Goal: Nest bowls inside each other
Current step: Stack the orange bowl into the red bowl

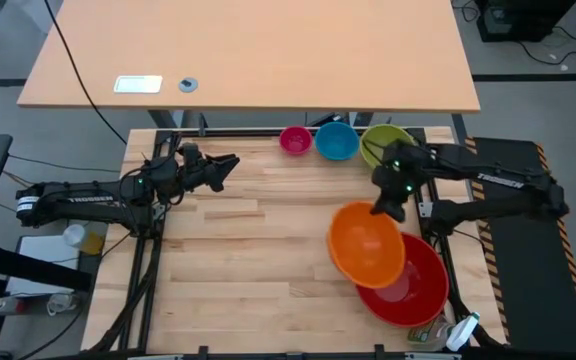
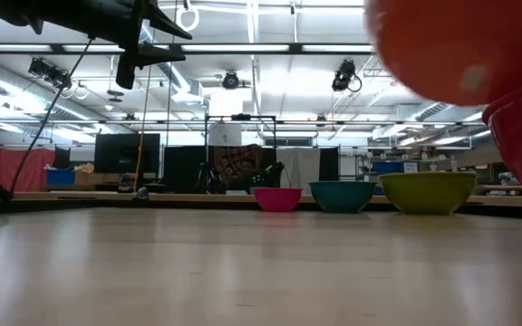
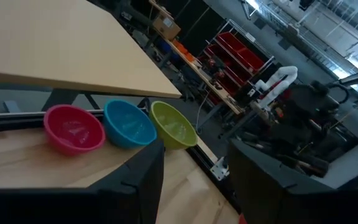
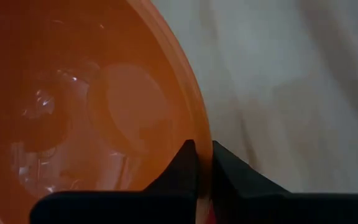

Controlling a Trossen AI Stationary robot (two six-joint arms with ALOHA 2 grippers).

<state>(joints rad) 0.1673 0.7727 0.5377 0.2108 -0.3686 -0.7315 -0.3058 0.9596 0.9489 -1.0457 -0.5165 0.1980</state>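
Orange glossy plastic bowl [image 1: 366, 243] pinched at its rim by the closed right pincer [image 1: 386, 208], lifted partly over the large red plastic bowl [image 1: 414, 288]; next, centre and lower in; left pincer [image 1: 226, 165] open, idle.

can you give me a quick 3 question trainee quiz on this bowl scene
1. True or false: the right gripper is shut on the rim of the orange bowl.
2. Which bowl lies partly under the orange bowl in the high view? A) pink B) red C) blue
3. Fill in: along the table's far edge stand three bowls, pink, blue and ____.

Key
1. True; the fingers pinch the rim, and the bowl hangs above the table.
2. B, the red bowl.
3. Green. The left gripper waits open on the table's left side, holding nothing.
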